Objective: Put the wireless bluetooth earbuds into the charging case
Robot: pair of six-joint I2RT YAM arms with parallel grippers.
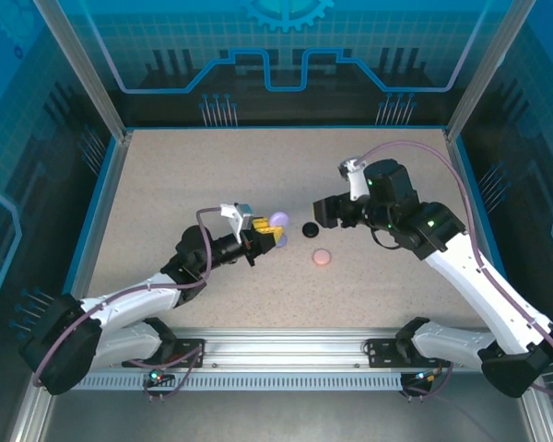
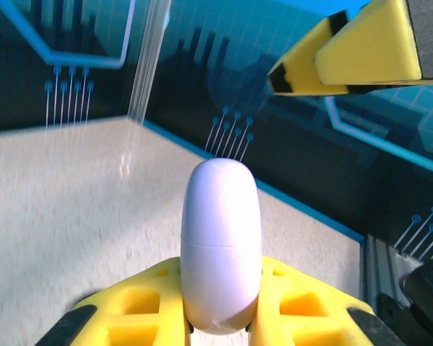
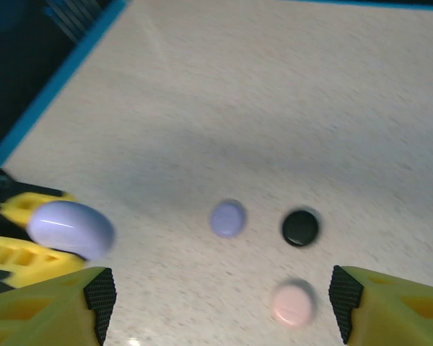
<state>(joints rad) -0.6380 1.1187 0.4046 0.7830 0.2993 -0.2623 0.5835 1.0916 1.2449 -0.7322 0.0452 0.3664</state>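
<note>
speckled beige table point(image 1: 166, 184) with a blue rim, inside a glass-walled blue enclosure. left gripper point(image 1: 267, 230) clamped on the closed lavender charging case point(image 2: 221, 245) near the table's centre. right gripper point(image 3: 220, 295) jaws wide, empty. just beside it on the table: round lavender piece point(image 3: 226, 218), black piece point(image 3: 300, 227), pink piece point(image 3: 293, 303).

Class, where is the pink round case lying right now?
In the top view the pink round case lies on the table, slightly right of centre, just nearer the arm bases than the black round case and apart from it.
</note>
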